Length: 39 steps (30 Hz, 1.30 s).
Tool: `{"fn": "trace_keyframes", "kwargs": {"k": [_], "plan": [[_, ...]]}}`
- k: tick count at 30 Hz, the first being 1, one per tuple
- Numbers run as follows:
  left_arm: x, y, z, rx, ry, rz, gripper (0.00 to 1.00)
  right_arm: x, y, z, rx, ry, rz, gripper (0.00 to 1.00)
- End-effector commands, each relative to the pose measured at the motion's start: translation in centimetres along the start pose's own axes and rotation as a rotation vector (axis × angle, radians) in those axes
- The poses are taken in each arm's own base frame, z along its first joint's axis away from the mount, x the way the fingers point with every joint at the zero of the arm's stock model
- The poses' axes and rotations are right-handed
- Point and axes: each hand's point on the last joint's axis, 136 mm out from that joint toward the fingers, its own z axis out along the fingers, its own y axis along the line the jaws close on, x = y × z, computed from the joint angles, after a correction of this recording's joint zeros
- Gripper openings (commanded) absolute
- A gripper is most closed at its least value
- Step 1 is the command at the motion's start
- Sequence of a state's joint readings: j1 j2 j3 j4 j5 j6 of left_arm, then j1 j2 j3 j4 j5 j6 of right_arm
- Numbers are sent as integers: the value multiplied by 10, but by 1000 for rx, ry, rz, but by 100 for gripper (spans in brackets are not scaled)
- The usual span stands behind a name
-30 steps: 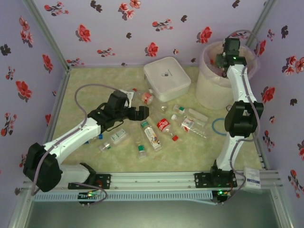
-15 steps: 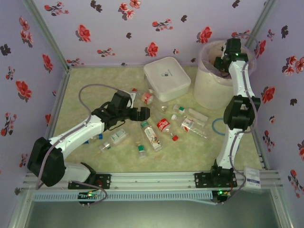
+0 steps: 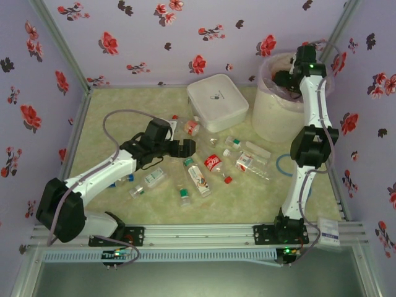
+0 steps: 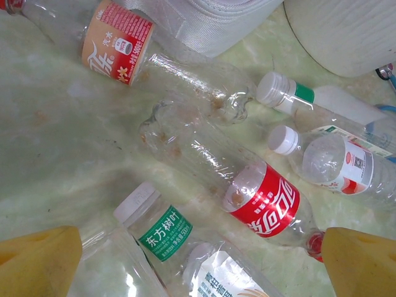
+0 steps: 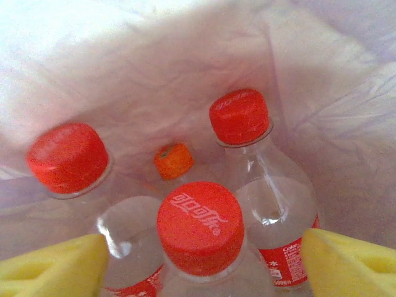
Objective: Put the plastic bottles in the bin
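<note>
Several clear plastic bottles lie on the green table, among them a cola bottle (image 3: 213, 163) and a green-labelled one (image 3: 198, 176). My left gripper (image 3: 185, 147) hovers open above them. In the left wrist view its yellow pads (image 4: 37, 263) frame the green-labelled bottle (image 4: 162, 232), with the red cola bottle (image 4: 263, 201) just beyond. My right gripper (image 3: 281, 79) hangs open over the bin (image 3: 275, 114). In the right wrist view a red-capped bottle (image 5: 201, 226) stands between the spread pads (image 5: 52, 269) without touching them. Two more red-capped bottles (image 5: 240, 116) stand against the bag liner (image 5: 185, 62).
A flat white lidded box (image 3: 216, 102) sits at the back, left of the bin. A blue ring (image 3: 286, 166) lies on the table near the right arm. Flowered walls close in the table on three sides.
The right gripper has opened over the bin and let go of the red-capped bottle. Its wrist shifted slightly over the rim. The left arm settled a little lower over the bottles.
</note>
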<state>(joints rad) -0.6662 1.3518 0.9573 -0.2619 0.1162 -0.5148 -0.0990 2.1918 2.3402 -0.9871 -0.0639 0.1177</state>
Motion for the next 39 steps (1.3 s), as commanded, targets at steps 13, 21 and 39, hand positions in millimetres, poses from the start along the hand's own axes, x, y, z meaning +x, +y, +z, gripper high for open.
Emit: {"fn": "trace_keyframes", "kwargs": {"k": [13, 21, 39], "plan": [[-31, -5, -3, 97, -91, -159, 100, -8, 22, -117, -61, -146, 5, 94], [-11, 11, 3, 69, -62, -188, 100, 31, 23, -127, 7, -147, -43, 94], [-21, 57, 22, -138, -12, -407, 99, 15, 39, -189, -30, -303, -81, 97]]}}
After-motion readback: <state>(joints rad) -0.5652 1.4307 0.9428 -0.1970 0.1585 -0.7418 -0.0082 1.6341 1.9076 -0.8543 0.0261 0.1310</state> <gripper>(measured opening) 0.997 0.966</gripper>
